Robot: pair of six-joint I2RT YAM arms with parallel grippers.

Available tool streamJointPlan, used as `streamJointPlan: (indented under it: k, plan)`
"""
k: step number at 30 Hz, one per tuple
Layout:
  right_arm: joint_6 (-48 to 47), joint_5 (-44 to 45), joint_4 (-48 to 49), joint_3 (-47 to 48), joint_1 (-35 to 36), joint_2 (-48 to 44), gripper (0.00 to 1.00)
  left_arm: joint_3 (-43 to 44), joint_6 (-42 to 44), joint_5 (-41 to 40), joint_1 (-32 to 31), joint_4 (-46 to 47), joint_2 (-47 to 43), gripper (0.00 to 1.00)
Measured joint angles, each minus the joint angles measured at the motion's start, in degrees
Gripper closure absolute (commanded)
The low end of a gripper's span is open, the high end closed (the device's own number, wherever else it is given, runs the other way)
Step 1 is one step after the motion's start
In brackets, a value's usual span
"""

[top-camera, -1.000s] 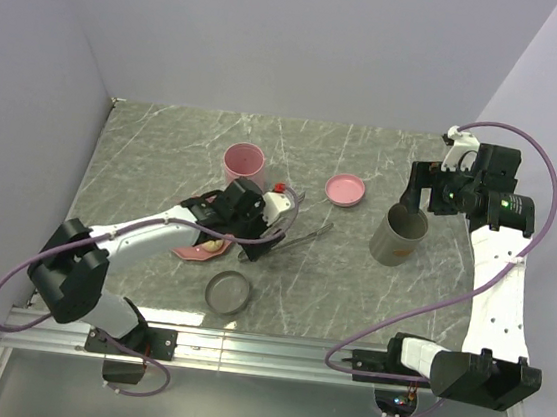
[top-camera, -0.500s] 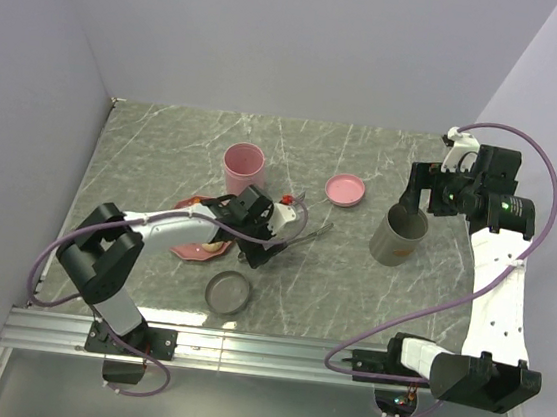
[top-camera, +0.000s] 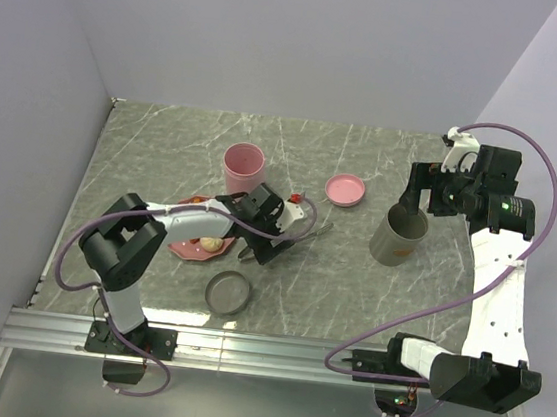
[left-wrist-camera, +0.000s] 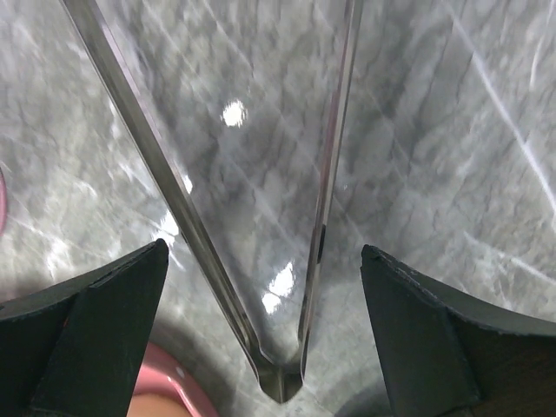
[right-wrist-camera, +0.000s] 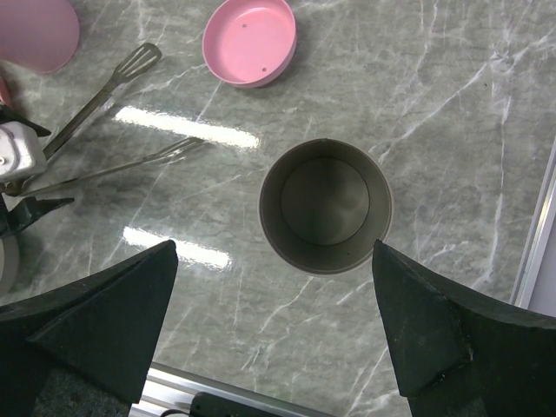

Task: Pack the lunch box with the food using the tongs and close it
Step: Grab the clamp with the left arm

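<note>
The grey table [top-camera: 164, 155] took up most of the scene. The right claw [right-wrist-camera: 275, 245] hung wide open with nothing in it, and the round grey box [right-wrist-camera: 326, 201] stood straight beneath it, lid off and empty inside. The left claw [left-wrist-camera: 262, 252] was also spread wide and held nothing. It sat low over the tongs [left-wrist-camera: 280, 382], which lay flat on the table directly under it. The pink plate [top-camera: 185, 249] was just behind that claw, on the arm's side.

The step in hand looked to be picking up the tongs. Both thin arms ran between the left fingers and the joined end was just below them. I'd drop straight down and close across both arms a little ahead of that joint. The squeeze should be gentle, so the tips can still open and pinch.

The tongs were long, slim and mirror-bright, a narrow V with flattened tips pointing away from the claw. The pale ball [top-camera: 212, 245] sat on the plate. The strip, if it was there, seemed hidden under the arm.
</note>
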Motion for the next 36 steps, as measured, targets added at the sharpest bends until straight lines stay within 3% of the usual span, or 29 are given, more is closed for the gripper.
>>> streamJointPlan:
  k: [15, 32, 36]
  plan:
    - [0.00, 0.00, -0.02, 0.04, -0.31, 0.00, 0.00, 7.41, -1.20, 0.50, -0.04, 2.56, 7.93, 0.07]
    - [0.02, -0.15, 0.00, 0.04, -0.52, -0.42, 0.00, 7.52, -3.04, 0.85, -0.04, 1.77, 8.07, 0.08]
    - [0.02, -0.13, 0.00, 0.04, -0.52, -0.42, 0.00, 8.37, -3.41, 1.18, -0.04, 0.68, 8.59, 0.19]
